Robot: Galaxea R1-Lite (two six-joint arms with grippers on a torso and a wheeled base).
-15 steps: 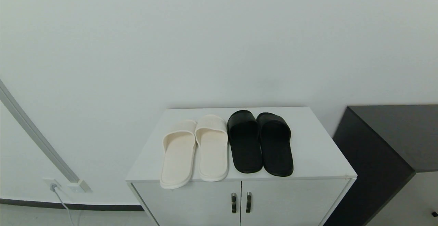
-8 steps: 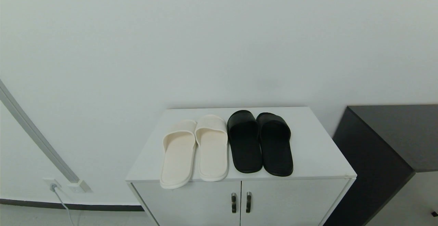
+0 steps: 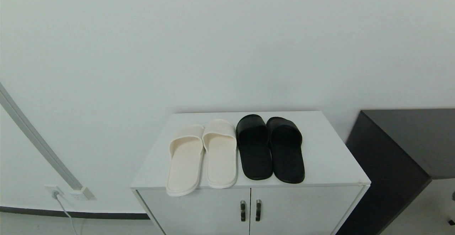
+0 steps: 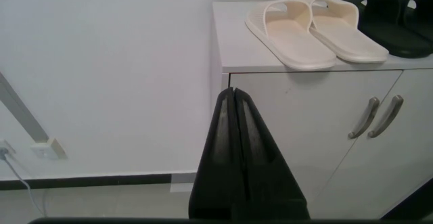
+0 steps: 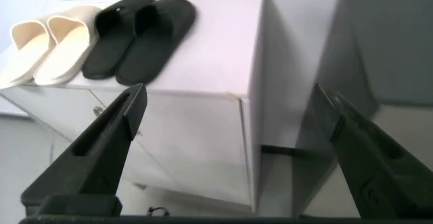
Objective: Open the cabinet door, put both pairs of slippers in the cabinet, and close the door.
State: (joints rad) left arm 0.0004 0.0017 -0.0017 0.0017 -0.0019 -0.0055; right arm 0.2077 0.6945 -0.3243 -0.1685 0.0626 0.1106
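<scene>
Cabinet door [image 3: 199, 212] and its twin [image 3: 302, 210] are both shut, so the first step of the task, the opening, is not yet done.

Nearest in, the left gripper [image 4: 233, 92] has its fingers pressed flat together with nothing between them, and it sits low, off the cabinet's left front corner. The right gripper [image 5: 230, 92] is spread wide and empty, facing the cabinet's right side.

Next out, the two metal handles [image 3: 242, 210] [image 3: 258, 210] stand side by side at the centre seam. My read: a gripper has to come round to the front and close on one handle, then pull along the door's arc.

Up on the cabinet top [image 3: 327, 156], the white slippers [image 3: 202, 156] and the black slippers [image 3: 271, 149] lie in a row, pair just beside pair, heels toward the front edge and one white heel overhanging it. A dark unit [image 3: 391, 156] stands to the right.

Against the earlier frames, slippers and doors have not budged. A small grey sliver has turned up low at the head view's right edge, too small to identify.
</scene>
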